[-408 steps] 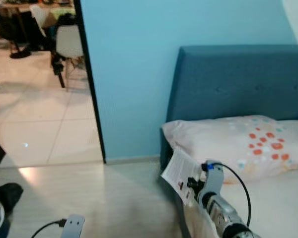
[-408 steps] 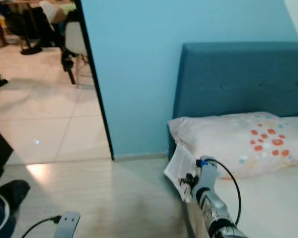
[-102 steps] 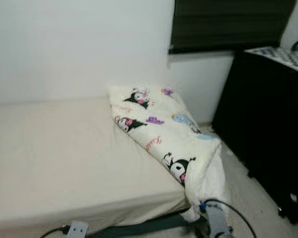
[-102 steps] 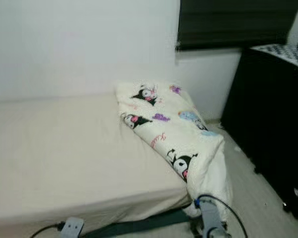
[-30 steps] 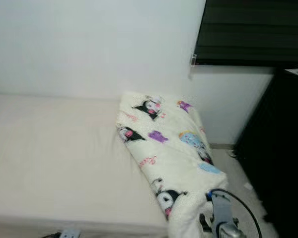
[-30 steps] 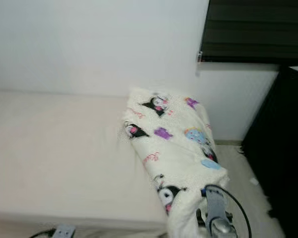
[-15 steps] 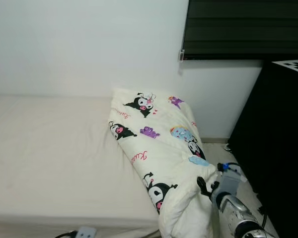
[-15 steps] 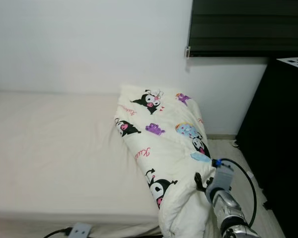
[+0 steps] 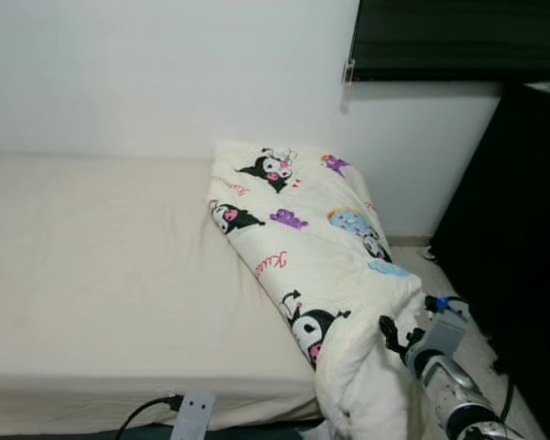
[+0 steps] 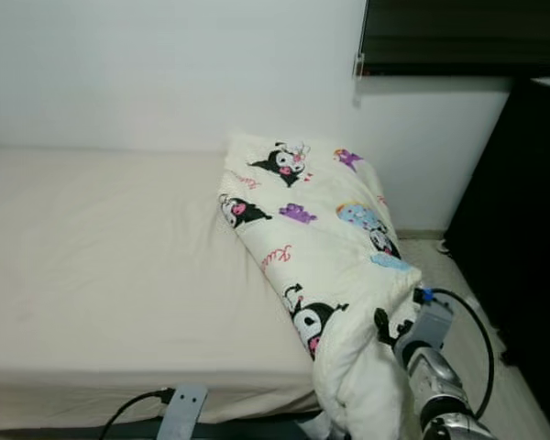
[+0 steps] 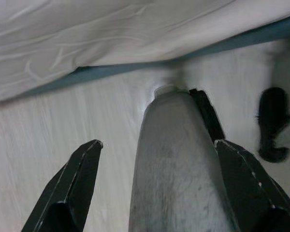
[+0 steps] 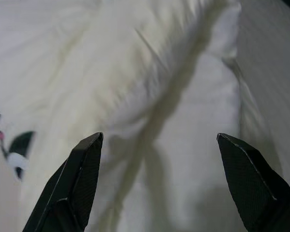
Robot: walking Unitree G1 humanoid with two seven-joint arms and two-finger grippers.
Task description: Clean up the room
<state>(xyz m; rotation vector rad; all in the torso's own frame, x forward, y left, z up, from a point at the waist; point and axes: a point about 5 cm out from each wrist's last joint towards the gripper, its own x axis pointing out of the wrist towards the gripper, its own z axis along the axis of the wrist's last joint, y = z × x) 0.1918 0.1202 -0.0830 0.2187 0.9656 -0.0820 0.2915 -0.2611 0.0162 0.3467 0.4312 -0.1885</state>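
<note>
A cream blanket point(image 9: 302, 243) printed with cartoon figures lies folded along the right end of the bed point(image 9: 92, 266). Its lower corner hangs over the mattress edge toward the floor. My right gripper point(image 9: 392, 334) is at that hanging corner, on its right side. In the right wrist view it point(image 12: 159, 137) stands open, with blanket folds point(image 12: 150, 87) close in front of the fingers. My left gripper point(image 11: 157, 142) hangs low and open over the pale floor by the bed's edge, with a grey rounded shape point(image 11: 176, 164) between its fingers.
A tall black cabinet point(image 9: 522, 229) stands right of the bed, leaving a narrow strip of floor point(image 9: 481, 353) between them. A dark blind point(image 9: 458, 37) covers the window above. A small dark object point(image 11: 273, 125) lies on the floor near the bed base.
The camera has swung from the headboard and pillow to this end of the bed. The paper held in my right gripper 13.6 s ago is gone. That gripper has come down to the blanket's corner.
</note>
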